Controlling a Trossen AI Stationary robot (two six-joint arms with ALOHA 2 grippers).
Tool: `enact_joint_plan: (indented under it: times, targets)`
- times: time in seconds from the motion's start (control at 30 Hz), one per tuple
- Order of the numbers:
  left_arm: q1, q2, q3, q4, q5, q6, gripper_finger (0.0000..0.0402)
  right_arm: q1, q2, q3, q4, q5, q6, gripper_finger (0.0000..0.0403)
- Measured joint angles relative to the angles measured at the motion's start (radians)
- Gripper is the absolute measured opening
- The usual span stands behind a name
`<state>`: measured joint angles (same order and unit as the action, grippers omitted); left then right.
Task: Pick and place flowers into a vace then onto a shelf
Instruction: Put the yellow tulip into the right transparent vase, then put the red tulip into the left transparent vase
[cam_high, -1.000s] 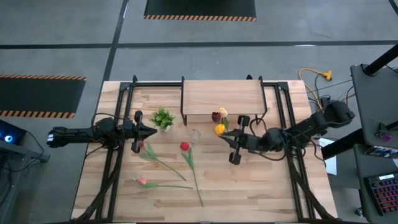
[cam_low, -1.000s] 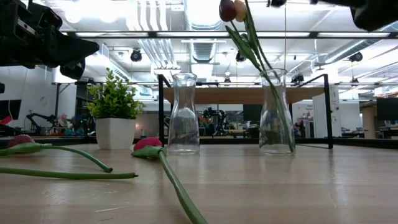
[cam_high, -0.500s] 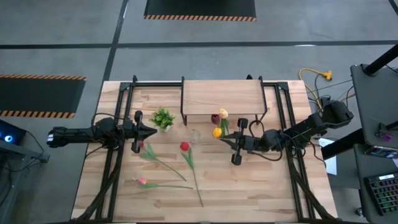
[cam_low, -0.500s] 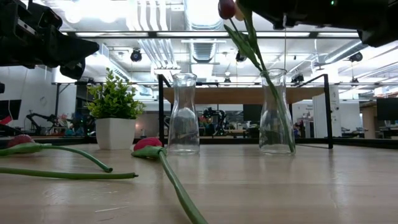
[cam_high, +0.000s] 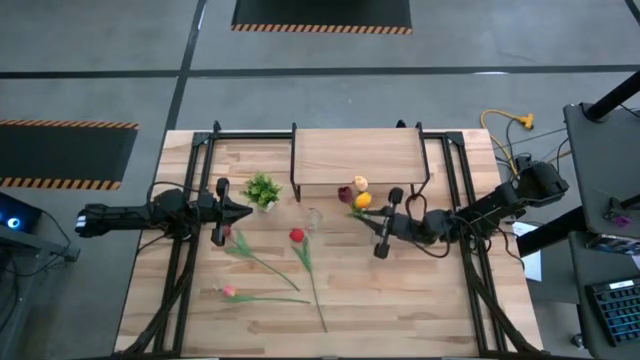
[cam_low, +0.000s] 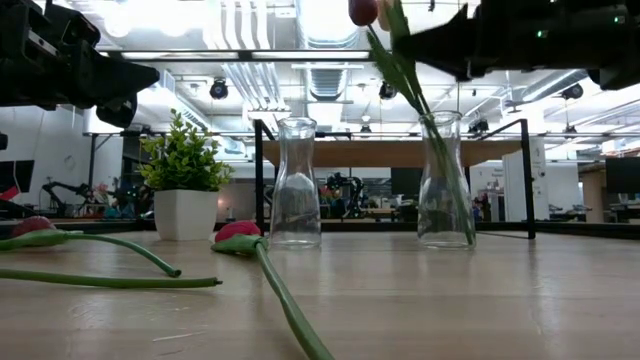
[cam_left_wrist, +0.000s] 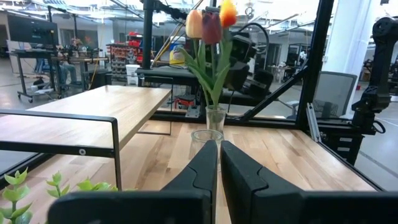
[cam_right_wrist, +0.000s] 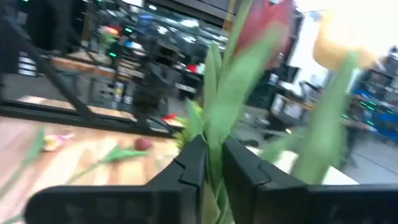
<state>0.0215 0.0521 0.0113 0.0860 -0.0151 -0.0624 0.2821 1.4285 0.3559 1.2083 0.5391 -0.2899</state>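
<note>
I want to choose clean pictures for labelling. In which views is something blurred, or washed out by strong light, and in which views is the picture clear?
Right wrist view: the flowers beside the right gripper are smeared, and the upper right is washed out by light. Low view: bright ceiling lights leave the arms as dark shapes, but both glass vases are sharp. Left wrist view and high view: clear, evenly lit.

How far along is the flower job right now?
Done: three tulips stand in the far vase. In hand: the right pincer sits at their stems, fingers slightly parted. Left: three tulips on the table, and the vase is not yet on the shelf. The left pincer waits shut.
</note>
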Motion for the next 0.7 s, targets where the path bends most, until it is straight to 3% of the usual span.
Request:
enact_joint_plan:
  times: [0.33,0.6,0.7]
  targets:
    - [0.000,0.000,0.000,0.000,0.000,0.000,0.0003,0.015,-0.044,0.006,-0.058,0.033,0.038,0.0192]
    - [0.000,0.000,0.000,0.000,0.000,0.000,0.0003,0.042,-0.303,0.046,-0.540,0.027,0.202,0.0251]
    - [0.000,0.000,0.000,0.000,0.000,0.000,0.0003,0.046,-0.443,0.047,-0.726,-0.050,0.287,0.0259]
